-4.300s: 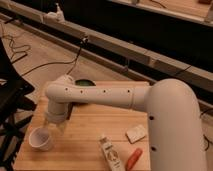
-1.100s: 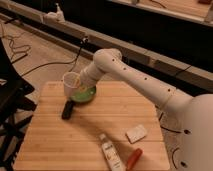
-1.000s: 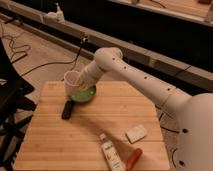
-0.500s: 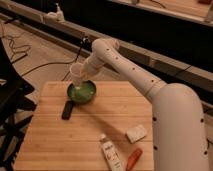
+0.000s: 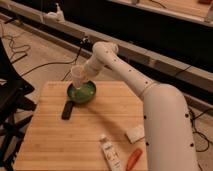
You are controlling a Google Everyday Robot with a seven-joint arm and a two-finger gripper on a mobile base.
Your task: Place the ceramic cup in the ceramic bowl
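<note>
Ceramic cup (image 5: 78, 75): rigid, light, breakable, slick glaze; tool (image 5: 84, 76) clamped on rim-side wall. Ceramic bowl (image 5: 82, 92) directly below tool, on counter (image 5: 55, 135).

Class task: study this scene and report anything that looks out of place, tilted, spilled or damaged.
Nothing looks spilled or damaged. The ceramic cup hangs at the gripper, its lower end already in the ceramic bowl. The white tube lies flat on the table, apparently on purpose.
</note>
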